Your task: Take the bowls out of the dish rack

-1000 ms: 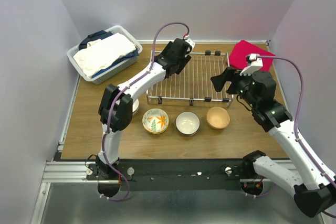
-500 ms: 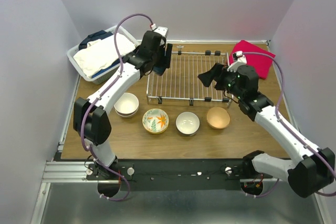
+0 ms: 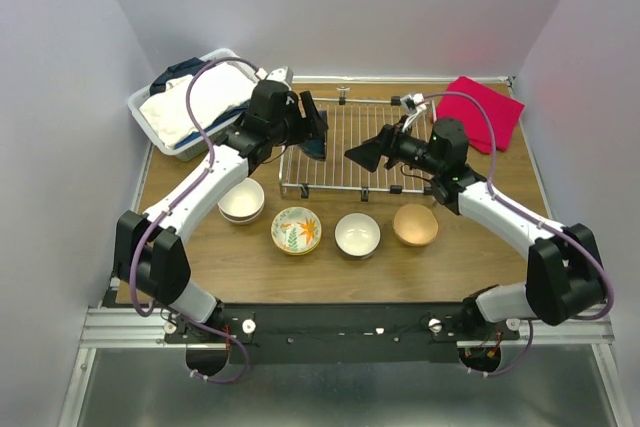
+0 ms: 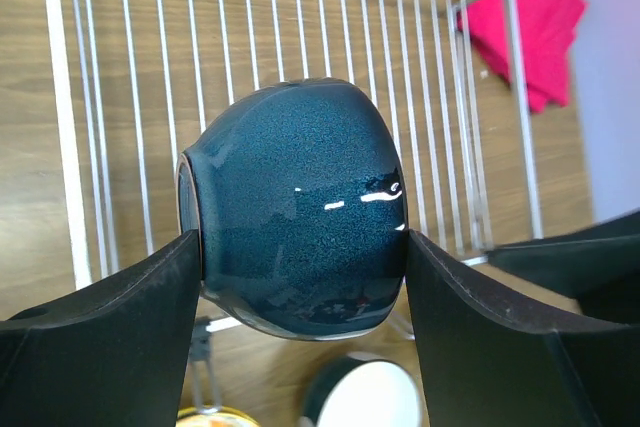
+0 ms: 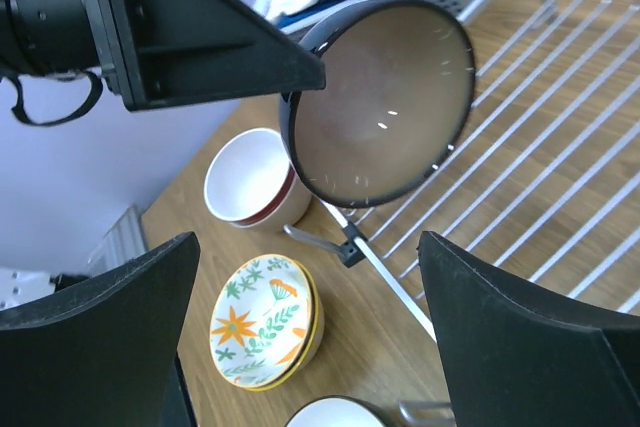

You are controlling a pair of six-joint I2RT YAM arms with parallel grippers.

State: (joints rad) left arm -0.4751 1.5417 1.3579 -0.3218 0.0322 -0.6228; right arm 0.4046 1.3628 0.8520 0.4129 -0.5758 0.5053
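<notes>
We're over the rack (image 3: 372, 125). The left gripper (image 4: 300, 247) is clamped on the teal bowl (image 4: 295, 197), a finger pressed to each side. The bowl is tipped on its side above the rack's left end. From the right wrist we look straight into its mouth, brownish inside with a dark rim. It's held clear of the wires.

The right gripper (image 3: 362, 156) hangs over the middle of the rack. Its jaws are spread wide with nothing between them, and it points at the bowl from close by.

Four lots of bowls sit in a row on the table in front of the rack. At the left, a white bowl (image 3: 241, 197) with a dark red outside is stacked in another whitish one. Next come a floral bowl (image 3: 296, 229), another white one (image 3: 357, 234) and a beige one (image 3: 415, 224). A basket (image 3: 140, 107) of laundry sits far left, and a red cloth (image 3: 487, 107) lies far right.
</notes>
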